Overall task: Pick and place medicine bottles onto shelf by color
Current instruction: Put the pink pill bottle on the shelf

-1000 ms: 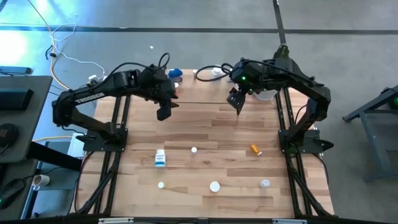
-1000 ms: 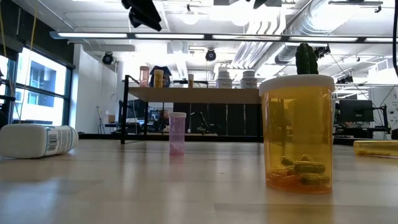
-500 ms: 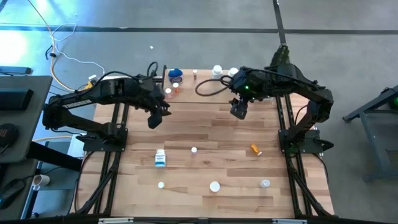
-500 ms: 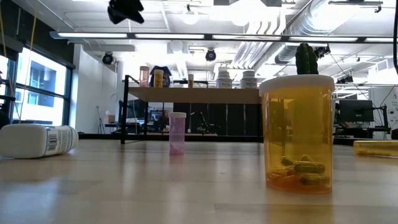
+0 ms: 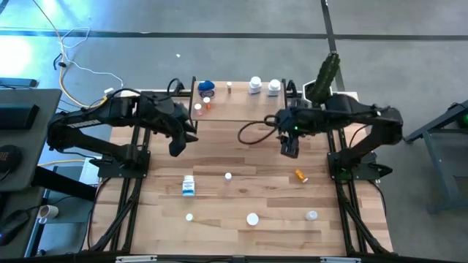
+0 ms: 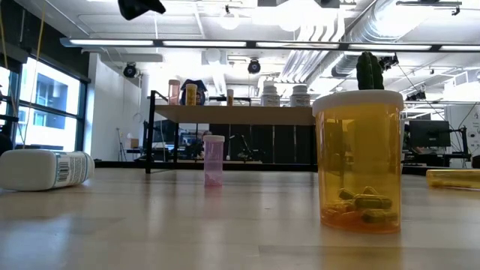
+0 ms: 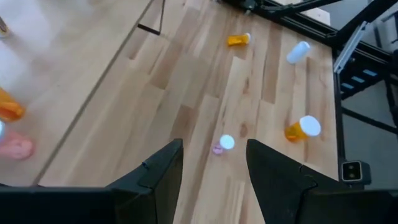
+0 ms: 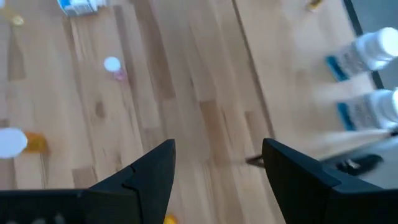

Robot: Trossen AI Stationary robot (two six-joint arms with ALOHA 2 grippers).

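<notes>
Both grippers hover open and empty above the table, just nearer than the shelf (image 5: 241, 102): my left gripper (image 5: 175, 150) toward the left, my right gripper (image 5: 289, 151) toward the right. The shelf stands at the far edge and carries a blue-lidded jar (image 5: 206, 88), two white bottles (image 5: 255, 85) and small orange and pinkish ones (image 5: 199, 107). On the tabletop a blue-labelled white bottle (image 5: 189, 185) and an orange one (image 5: 300, 175) lie on their sides. A pinkish vial (image 5: 228, 176) and an orange bottle (image 6: 358, 161) stand upright.
Small white-capped bottles (image 5: 189, 217), (image 5: 312, 215) sit near the front edge. A potted cactus (image 5: 326, 73) stands at the far right, beside the shelf. A loose black cable (image 5: 256, 131) loops off the right arm over the table. Bare planks lie between the two grippers.
My left gripper has drawn back from the shelf toward the table's left and near edges, rolling as it went. My right gripper has come away from the shelf toward the near edge, sinking a little and rolling. Both stay open. No bottle has moved.
</notes>
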